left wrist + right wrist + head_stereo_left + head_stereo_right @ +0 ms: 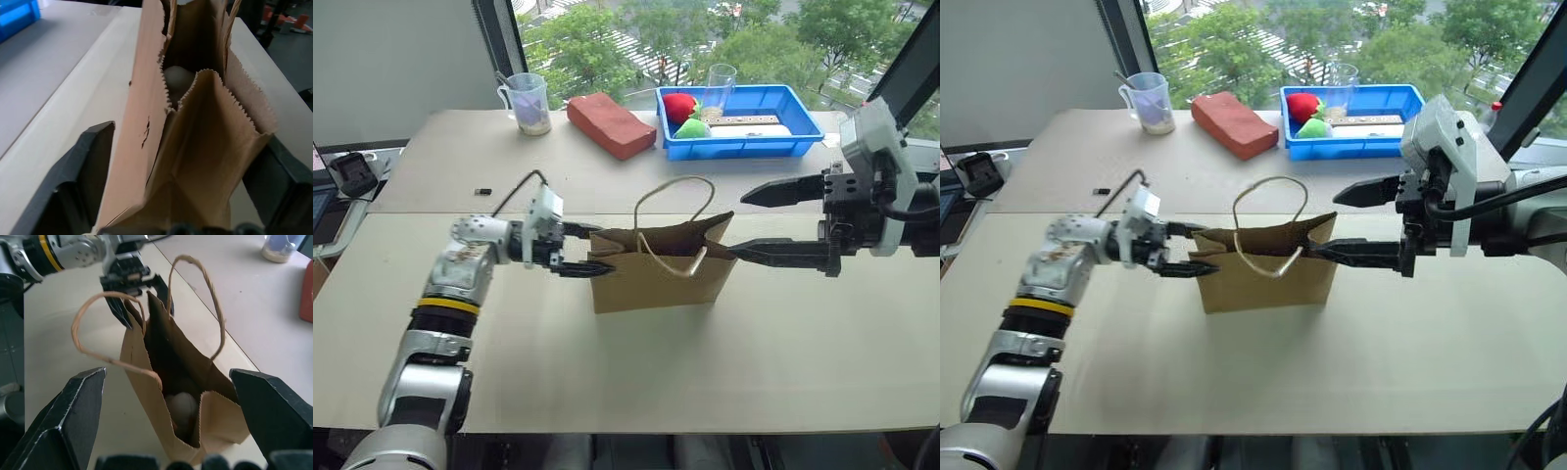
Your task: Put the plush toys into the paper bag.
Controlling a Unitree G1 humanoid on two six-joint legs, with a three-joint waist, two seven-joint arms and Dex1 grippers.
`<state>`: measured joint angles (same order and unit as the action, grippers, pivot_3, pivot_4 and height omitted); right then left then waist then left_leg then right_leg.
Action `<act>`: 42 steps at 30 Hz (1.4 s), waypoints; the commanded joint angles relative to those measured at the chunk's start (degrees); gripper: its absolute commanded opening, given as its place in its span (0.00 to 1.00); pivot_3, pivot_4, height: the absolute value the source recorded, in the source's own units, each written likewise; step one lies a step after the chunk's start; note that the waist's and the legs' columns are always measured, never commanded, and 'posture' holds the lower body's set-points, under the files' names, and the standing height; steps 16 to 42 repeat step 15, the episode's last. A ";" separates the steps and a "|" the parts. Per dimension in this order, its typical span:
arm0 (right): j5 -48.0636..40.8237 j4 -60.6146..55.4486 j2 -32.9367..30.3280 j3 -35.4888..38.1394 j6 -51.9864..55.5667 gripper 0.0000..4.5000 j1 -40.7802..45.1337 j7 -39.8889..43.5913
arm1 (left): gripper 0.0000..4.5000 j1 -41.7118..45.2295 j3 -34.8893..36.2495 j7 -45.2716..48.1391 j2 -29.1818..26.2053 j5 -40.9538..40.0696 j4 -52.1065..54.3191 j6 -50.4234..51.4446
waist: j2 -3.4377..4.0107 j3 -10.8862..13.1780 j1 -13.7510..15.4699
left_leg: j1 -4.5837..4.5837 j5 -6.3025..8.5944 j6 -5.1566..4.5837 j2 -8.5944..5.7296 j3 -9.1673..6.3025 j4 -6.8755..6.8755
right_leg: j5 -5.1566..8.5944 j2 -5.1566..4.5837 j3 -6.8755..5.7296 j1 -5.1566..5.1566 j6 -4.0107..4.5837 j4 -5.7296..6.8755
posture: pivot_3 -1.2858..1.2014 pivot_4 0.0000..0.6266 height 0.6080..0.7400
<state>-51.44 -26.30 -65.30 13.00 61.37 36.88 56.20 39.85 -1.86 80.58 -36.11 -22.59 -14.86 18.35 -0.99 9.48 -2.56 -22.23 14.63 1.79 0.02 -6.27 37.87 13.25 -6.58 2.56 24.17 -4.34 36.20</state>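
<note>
While the paper bag point(651, 266) stands upright near the middle of the table point(803, 352), both grippers flank it along its long axis, one at each narrow end. At the bag's left end the left gripper point(579, 250) has its two black fingers spread, one on either side of the folded paper edge; the left wrist view shows the paper running between them without being pinched. At the bag's right end the right gripper point(756, 223) is wide open, its lower finger reaching to the bag's upper corner and its upper finger clear above it; I cannot tell whether the lower tip touches the paper. Down inside the open mouth, the right wrist view shows the white plush toy point(182, 407) resting near the bottom, at the end nearer the right gripper. Something darker may lie beside it, but the shadow hides whether that is the reddish-brown toy. Beyond the bag, at the table's far edge, sits the blue tray point(744, 147) with the strawberry toy point(681, 106), and beside it the red brick block point(610, 124). Judging from this, the loading looks largely finished, and any coming move would be each gripper backing straight away from its own end.
</note>
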 commanded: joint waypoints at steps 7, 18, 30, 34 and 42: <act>8.88 4.69 -3.70 9.54 -8.37 1.00 -13.72 1.42 | 1.00 -8.13 13.16 -15.11 -12.18 -3.96 20.21 16.74 | 0.00 0.00 0.79 | 0.01 0.00 0.00 0.02 0.02 0.00 | 0.00 0.00 0.00 -0.07 -0.01 -0.05 | 0.52 0.24 1.00; 13.99 10.87 -1.59 7.04 -16.42 1.00 -16.44 3.06 | 1.00 -8.88 14.56 -20.34 -12.57 -3.79 22.31 15.97 | 0.00 0.00 1.09 | 0.14 -0.04 0.06 0.03 0.07 -0.01 | 0.00 0.01 0.02 -0.15 0.00 -0.03 | 0.52 0.24 1.00; 13.99 10.87 -1.59 7.04 -16.42 1.00 -16.44 3.06 | 1.00 -8.88 14.56 -20.34 -12.57 -3.79 22.31 15.97 | 0.00 0.00 1.09 | 0.14 -0.04 0.06 0.03 0.07 -0.01 | 0.00 0.01 0.02 -0.15 0.00 -0.03 | 0.52 0.24 1.00; 13.99 10.87 -1.59 7.04 -16.42 1.00 -16.44 3.06 | 1.00 -8.88 14.56 -20.34 -12.57 -3.79 22.31 15.97 | 0.00 0.00 1.09 | 0.14 -0.04 0.06 0.03 0.07 -0.01 | 0.00 0.01 0.02 -0.15 0.00 -0.03 | 0.52 0.24 1.00; 13.99 10.87 -1.59 7.04 -16.42 1.00 -16.44 3.06 | 1.00 -8.88 14.56 -20.34 -12.57 -3.79 22.31 15.97 | 0.00 0.00 1.09 | 0.14 -0.04 0.06 0.03 0.07 -0.01 | 0.00 0.01 0.02 -0.15 0.00 -0.03 | 0.52 0.24 1.00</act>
